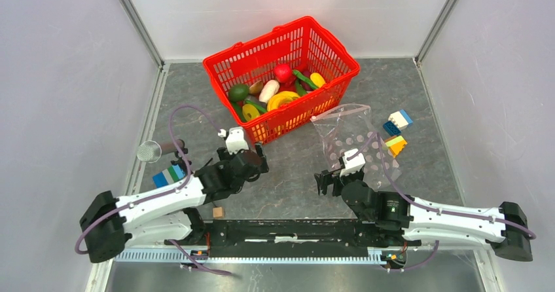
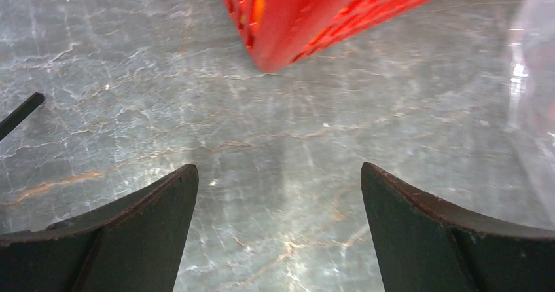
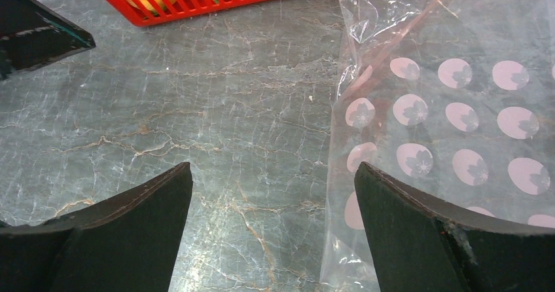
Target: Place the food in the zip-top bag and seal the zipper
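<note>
The food, several glossy toy fruits and vegetables, lies in the red basket at the back. The zip-top bag lies flat on the table to the basket's right, its zipper at the far edge. My left gripper is open just in front of the basket's near corner, nothing between its fingers. My right gripper is open low over the table at the bag's near left edge; its right finger overlaps the dotted plastic.
Coloured bricks lie right of the bag, and more bricks sit by the left arm. A small wooden cube is near the arm bases. A metal strainer lies at the left wall. White walls enclose the table.
</note>
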